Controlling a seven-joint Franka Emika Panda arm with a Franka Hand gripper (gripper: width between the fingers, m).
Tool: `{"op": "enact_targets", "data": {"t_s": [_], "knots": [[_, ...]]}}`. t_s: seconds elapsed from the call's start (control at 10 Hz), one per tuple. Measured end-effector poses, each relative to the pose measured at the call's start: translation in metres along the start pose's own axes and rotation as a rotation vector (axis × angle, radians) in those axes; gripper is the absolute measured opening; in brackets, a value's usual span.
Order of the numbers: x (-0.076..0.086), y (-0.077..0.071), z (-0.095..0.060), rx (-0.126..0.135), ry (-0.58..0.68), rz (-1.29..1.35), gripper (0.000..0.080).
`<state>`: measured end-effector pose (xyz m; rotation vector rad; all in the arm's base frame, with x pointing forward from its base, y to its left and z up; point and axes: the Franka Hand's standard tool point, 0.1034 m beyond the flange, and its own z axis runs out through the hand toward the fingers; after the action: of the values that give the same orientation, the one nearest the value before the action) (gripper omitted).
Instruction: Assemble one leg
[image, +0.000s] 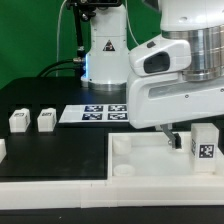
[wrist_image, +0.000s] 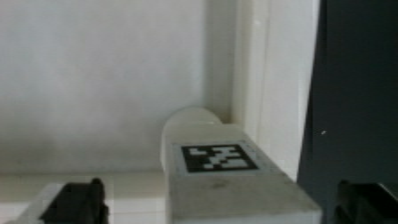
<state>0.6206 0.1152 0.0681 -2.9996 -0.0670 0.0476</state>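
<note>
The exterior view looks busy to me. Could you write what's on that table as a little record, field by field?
arm: white, over the exterior view's right side
gripper: low behind the big white panel; open
leg beside gripper: upright, tag facing the camera, at the exterior view's right
spare legs: two lying on the black table, leg A and leg B
white panel: flat, in front
marker board: flat, further back

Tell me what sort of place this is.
Probably a robotics lab bench for furniture-assembly trials: a black tabletop against a green backdrop, a thin flat white marker board with fiducial tags, and small white plastic tagged legs laid out.
</note>
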Motion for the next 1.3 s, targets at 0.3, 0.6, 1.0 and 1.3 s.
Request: {"op": "enact_targets", "data": {"t_s": [0.3,0.6,1.0,1.3], "knots": [[0.0001,0.0010,-0.0001,-0.002,0.000,0.034,0.0292],[0.0002,0.0003,0.0001,0.005,0.000,0.307,0.0293],[0.0094,0.0039,-0.0019,0.051,-0.049,1.086,0.0293],[0.0090,-0.0016,0.0001,0.061,-0.076,1.575,0.0294]]}}
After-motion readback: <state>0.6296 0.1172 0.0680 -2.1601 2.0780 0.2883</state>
